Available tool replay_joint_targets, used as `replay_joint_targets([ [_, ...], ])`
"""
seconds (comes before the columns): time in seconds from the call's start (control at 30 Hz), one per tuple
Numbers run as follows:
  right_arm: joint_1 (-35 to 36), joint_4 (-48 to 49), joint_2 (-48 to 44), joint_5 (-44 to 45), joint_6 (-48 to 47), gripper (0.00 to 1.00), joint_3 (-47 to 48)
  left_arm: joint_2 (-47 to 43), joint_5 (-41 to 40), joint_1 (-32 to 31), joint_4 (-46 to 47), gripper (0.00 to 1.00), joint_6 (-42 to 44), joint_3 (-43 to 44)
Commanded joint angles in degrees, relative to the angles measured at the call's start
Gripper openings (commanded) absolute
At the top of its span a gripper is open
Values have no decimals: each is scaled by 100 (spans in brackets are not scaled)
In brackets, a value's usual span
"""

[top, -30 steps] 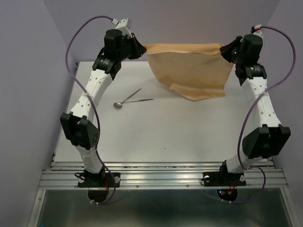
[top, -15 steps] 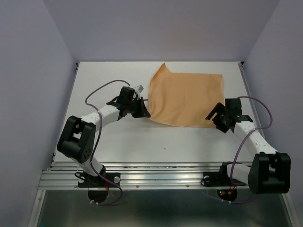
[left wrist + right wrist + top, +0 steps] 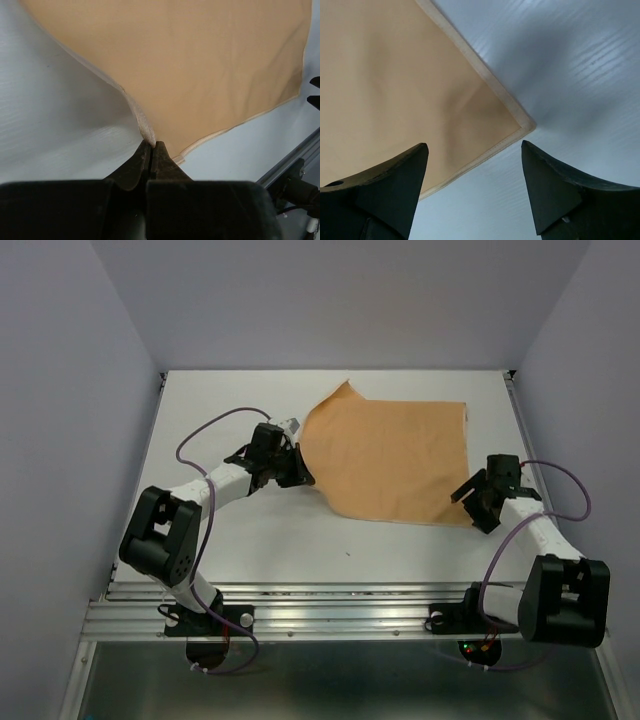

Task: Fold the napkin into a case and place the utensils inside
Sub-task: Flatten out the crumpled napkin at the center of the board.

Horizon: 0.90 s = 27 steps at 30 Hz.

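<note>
From the top, just looks like the napkin (image 3: 390, 455) spread out toward the far right of the surface (image 3: 250, 540), left tool (image 3: 295, 472) at its left edge and right tool (image 3: 478, 502) by the near-right corner. Only from the left wrist can actually see that tool clamped tight on a pinched-up bit of hem. Right wrist settles the other one: wide apart, gripping nothing, napkin corner lying flat just ahead of it

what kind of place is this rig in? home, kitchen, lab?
Most likely a lab test cell, not a home: a white table boxed in by plain lavender walls, an aluminium rail along its near edge, and a napkin laid out as the workpiece.
</note>
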Motion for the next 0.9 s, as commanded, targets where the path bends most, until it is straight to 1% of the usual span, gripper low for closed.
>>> replay_joint_targets([
  [0.0, -108, -92, 70, 123, 153, 80, -242, -294, -128, 12, 65, 0, 107, 201],
  [0.13, -108, 128, 193, 175, 153, 80, -365, -285, -145, 12, 39, 0, 116, 253],
  [0.27, -108, 514, 492, 167, 127, 77, -409, -276, -172, 12, -14, 0, 151, 306],
  [0.43, -160, 858, 869, 254, 100, 66, -410, -337, -339, 12, -101, 0, 186, 350],
  [0.5, -160, 910, 931, 324, 83, 59, -383, -346, -365, 12, -102, 0, 212, 394],
  [0.73, -160, 989, 967, 334, 39, 42, -418, -302, -348, 12, -102, 0, 221, 438],
  [0.87, -160, 990, 897, 395, 65, 29, -480, -293, -356, 12, -102, 0, 213, 429],
])
